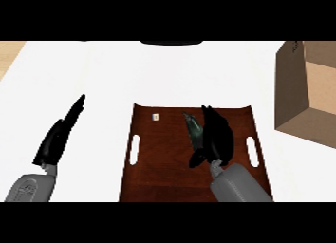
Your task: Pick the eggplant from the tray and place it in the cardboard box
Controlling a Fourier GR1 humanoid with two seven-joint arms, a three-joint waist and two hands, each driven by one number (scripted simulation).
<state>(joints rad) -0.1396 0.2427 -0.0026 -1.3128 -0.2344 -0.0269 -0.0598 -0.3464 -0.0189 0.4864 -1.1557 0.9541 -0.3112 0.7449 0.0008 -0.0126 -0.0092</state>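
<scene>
Dark brown wooden tray (163, 161) flat on the white counter (94, 76), slotted handles cut into its left and right sides. On the tray's right half, a dark eggplant (193, 127), long and narrow, lying lengthwise with its tip toward the far edge. Right hand (216, 135) directly over and against the eggplant's right side, black fingers stretched forward along it, thumb (197, 159) dropped down on the left near the eggplant's near end; fingers not plainly curled round it, so grip impossible to tell. Small pale speck (155, 116) near the tray's far left corner, too small to identify. Left hand (59, 135) off the tray, at the left over bare counter, open with fingers straight, holding nothing. Cardboard box (297, 90) at the upper right, open-topped, well apart from the tray
</scene>
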